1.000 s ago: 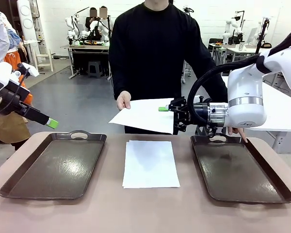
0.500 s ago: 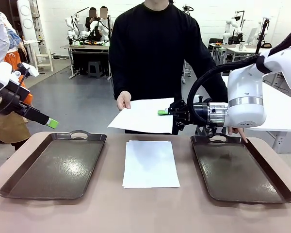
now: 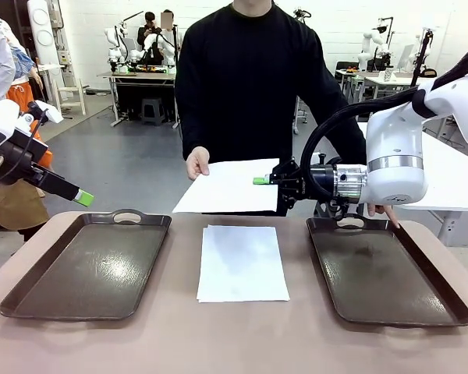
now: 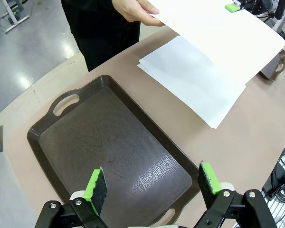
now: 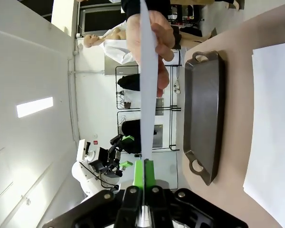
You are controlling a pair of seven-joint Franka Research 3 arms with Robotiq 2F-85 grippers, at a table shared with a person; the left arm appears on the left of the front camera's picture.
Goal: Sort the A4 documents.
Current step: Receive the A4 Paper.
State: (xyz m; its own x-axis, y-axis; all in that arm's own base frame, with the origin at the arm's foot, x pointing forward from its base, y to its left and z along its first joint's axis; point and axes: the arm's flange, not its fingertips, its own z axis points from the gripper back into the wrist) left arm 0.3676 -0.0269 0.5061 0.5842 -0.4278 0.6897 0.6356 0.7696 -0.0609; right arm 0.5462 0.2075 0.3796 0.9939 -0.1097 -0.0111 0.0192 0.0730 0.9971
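A person at the far side holds out one white A4 sheet (image 3: 230,187) in a hand (image 3: 197,162) above the table's far edge. My right gripper (image 3: 267,185) is shut on that sheet's right edge; in the right wrist view the sheet (image 5: 147,80) runs edge-on between my green pads (image 5: 144,174). A stack of A4 documents (image 3: 242,262) lies flat in the middle of the table, also seen as white sheets (image 4: 192,80) in the left wrist view. My left gripper (image 4: 152,183) hangs open above the left tray (image 4: 109,147), holding nothing.
Two dark brown handled trays flank the stack: the left tray (image 3: 86,269) and the right tray (image 3: 386,273). The person's other hand (image 3: 378,210) rests at the right tray's far rim. Other tables and people stand far behind.
My right gripper's jaws have closed onto the held sheet's edge, and the sheet has flattened slightly. The left arm has not moved.
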